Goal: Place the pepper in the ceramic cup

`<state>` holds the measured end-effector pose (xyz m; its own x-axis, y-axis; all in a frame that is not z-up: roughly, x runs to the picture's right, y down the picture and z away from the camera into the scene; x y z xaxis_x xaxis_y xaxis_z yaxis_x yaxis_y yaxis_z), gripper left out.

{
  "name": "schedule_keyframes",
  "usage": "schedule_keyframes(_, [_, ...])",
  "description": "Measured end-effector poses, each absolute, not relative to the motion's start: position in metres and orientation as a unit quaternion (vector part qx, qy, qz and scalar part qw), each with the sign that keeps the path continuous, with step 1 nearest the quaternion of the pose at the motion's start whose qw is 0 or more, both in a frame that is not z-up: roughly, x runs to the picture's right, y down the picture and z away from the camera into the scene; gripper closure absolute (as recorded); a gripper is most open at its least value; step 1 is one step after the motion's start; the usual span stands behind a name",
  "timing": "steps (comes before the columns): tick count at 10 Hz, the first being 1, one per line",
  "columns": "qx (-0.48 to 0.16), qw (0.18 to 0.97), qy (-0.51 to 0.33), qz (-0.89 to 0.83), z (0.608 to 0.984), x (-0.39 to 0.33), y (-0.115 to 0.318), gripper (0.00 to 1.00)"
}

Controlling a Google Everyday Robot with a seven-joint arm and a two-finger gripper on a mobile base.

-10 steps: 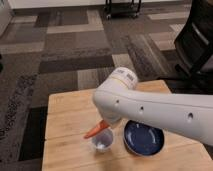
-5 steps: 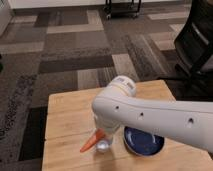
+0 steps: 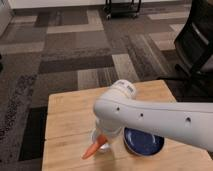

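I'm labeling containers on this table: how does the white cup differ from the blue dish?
The ceramic cup is white; the blue dish is dark blue. The cup looks narrower, the dish wide and shallow. The cup is mostly hidden behind the arm, where the gripper holds the pepper; the dish shows more. Both rest on the wooden table.

Arm (image 3: 150, 117) lower and nearer, gripper (image 3: 106, 137) hidden behind it, pepper (image 3: 94, 147) tilted down-left over the ceramic cup (image 3: 98, 140).

Blue dish (image 3: 145, 142) on wooden table (image 3: 67, 117) (patterned carpet (image 3: 75, 55), black chair (image 3: 197, 45) beyond)
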<state>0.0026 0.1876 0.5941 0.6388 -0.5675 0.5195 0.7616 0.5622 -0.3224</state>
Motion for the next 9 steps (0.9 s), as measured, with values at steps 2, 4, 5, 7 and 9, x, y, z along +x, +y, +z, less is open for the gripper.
schedule_keyframes(2, [-0.273, 0.862, -0.184, -0.385, 0.599, 0.0021, 0.1887, 1.0])
schedule_keyframes(4, [-0.275, 0.861, -0.185, -0.386, 0.6028, 0.0009, 0.1876, 1.0])
schedule_keyframes(5, [-0.275, 0.861, -0.184, -0.386, 0.6033, 0.0011, 0.1868, 1.0])
schedule_keyframes(7, [-0.271, 0.865, -0.178, -0.382, 0.6065, 0.0017, 0.1817, 0.95])
schedule_keyframes(9, [-0.271, 0.865, -0.178, -0.382, 0.6066, 0.0012, 0.1816, 0.81])
